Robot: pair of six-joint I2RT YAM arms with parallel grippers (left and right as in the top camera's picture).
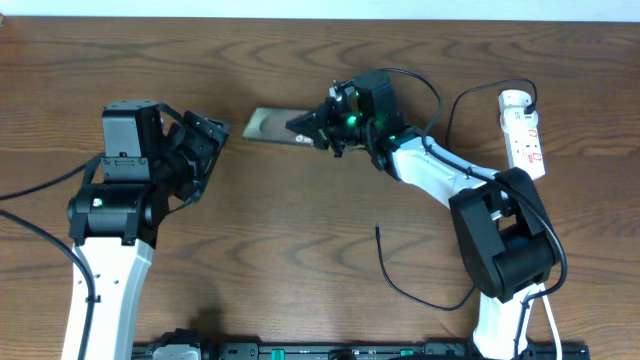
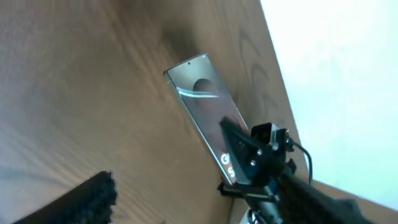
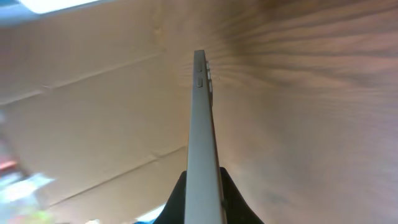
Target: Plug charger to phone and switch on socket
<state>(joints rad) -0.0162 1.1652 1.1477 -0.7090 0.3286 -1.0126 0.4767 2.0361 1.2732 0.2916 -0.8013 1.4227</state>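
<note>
The phone (image 1: 268,126) sits toward the far middle of the table (image 1: 300,230), its right end between the fingers of the right gripper (image 1: 310,130), with the left gripper (image 1: 205,140) near its left end and apart from it. The socket (image 1: 524,135) lies at the far right, well apart from the phone. The charger (image 1: 400,275) is plugged into the socket, and its cable runs under the right arm.

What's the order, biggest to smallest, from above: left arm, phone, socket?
1. The left arm, clearly largest.
2. The phone and the socket look alike; the right gripper hides part of the phone, so no ranking.
</note>
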